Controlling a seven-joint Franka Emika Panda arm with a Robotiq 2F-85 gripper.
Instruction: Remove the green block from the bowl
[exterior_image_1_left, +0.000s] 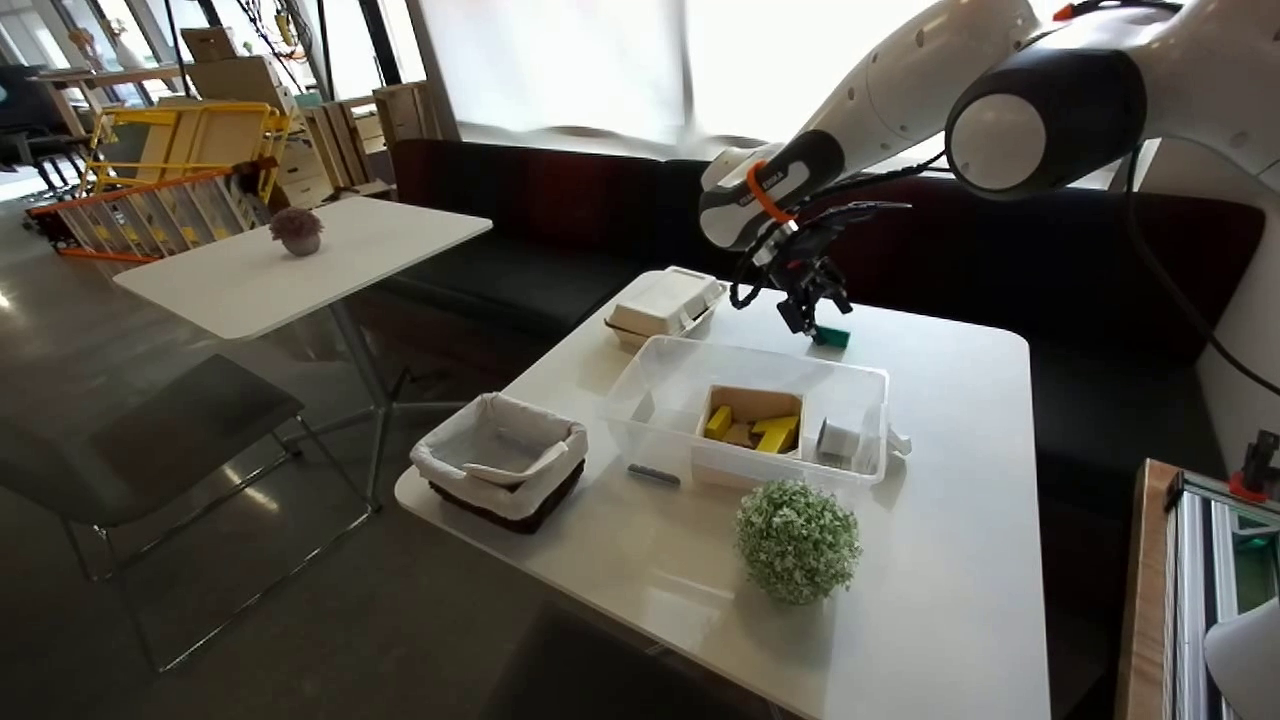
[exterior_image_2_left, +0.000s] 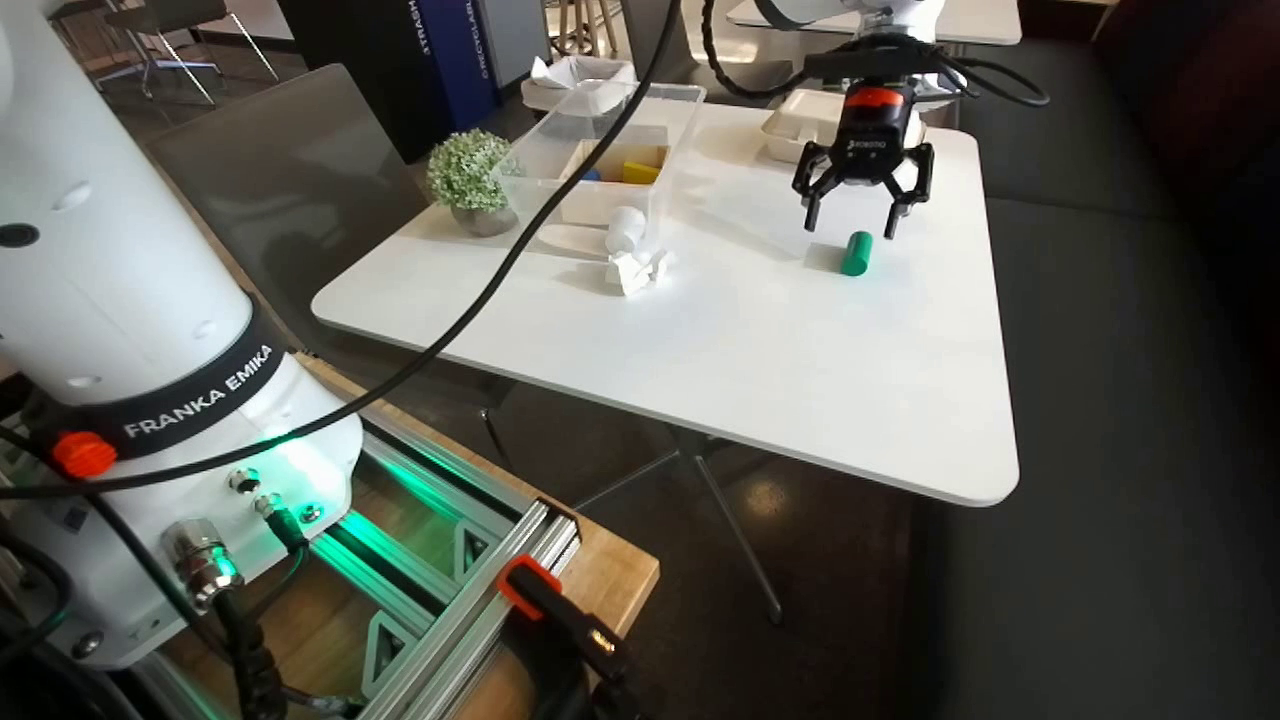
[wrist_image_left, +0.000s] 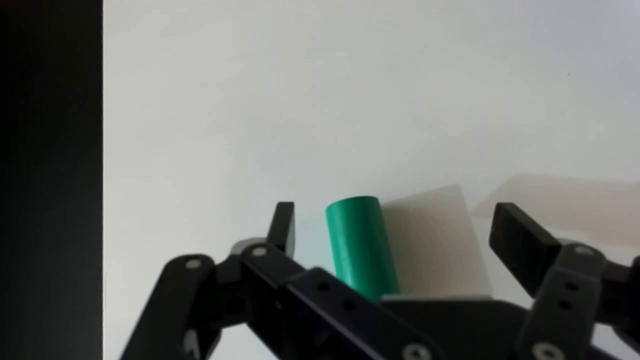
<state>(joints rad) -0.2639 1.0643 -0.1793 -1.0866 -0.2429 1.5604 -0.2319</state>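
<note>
The green block (exterior_image_1_left: 832, 337) is a smooth green cylinder lying on its side on the white table, outside any container. It also shows in an exterior view (exterior_image_2_left: 856, 254) and in the wrist view (wrist_image_left: 359, 240). My gripper (exterior_image_2_left: 850, 232) is open and empty above the block. In the wrist view, the gripper (wrist_image_left: 395, 205) has its fingers on either side of the block, which lies nearer the left finger and touches neither. A finger link hides the block's near end. The bowl appears as a translucent rectangular tub (exterior_image_1_left: 850, 372), apart from the block; it also shows in an exterior view (exterior_image_2_left: 684, 130).
A cardboard box (exterior_image_1_left: 760, 400) with yellow pieces (exterior_image_1_left: 775, 435) stands in the tub. A closed takeout box (exterior_image_1_left: 665, 303), a cloth-lined basket (exterior_image_1_left: 500, 450), a plant ball (exterior_image_1_left: 798, 545) and crumpled white paper (exterior_image_2_left: 635, 270) are on the table. A dark bench (exterior_image_2_left: 1100, 400) borders it.
</note>
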